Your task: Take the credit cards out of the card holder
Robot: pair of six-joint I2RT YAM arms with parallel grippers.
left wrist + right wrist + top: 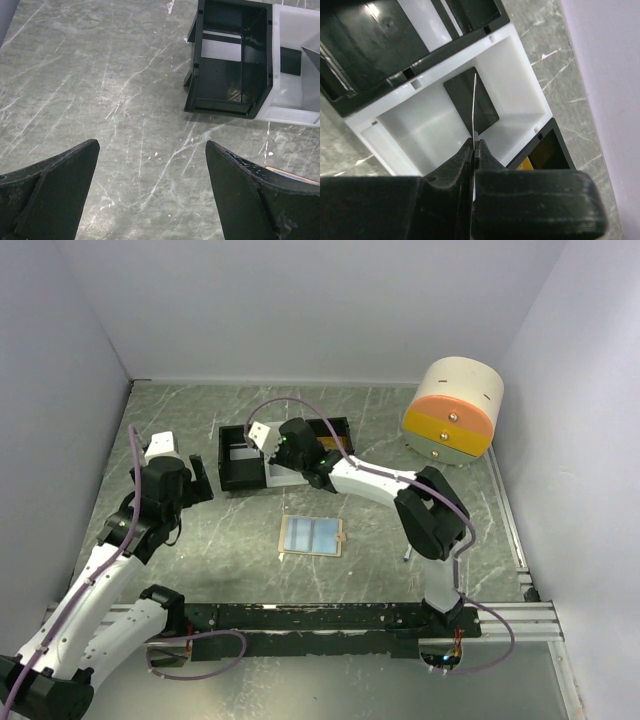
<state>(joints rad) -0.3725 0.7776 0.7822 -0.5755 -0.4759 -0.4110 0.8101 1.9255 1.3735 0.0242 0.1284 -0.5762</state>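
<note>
The card holder (312, 536) lies open and flat at the middle of the table, tan rim around a pale blue inside; a tan corner of it (295, 174) shows in the left wrist view. My right gripper (275, 440) (474, 142) is shut on a thin pale credit card (473, 107), held edge-on above the white middle compartment of the tray (520, 75). A dark card (487, 107) lies flat on that compartment's floor. My left gripper (198, 478) (152, 150) hangs open over bare table, left of the tray, nothing between its fingers.
The black-and-white tray (240, 455) (227, 65) stands at the back centre; something yellow (535, 160) sits in its far black compartment. A cream cylinder with orange and yellow fronts (455, 410) stands at the back right. Walls close in on both sides.
</note>
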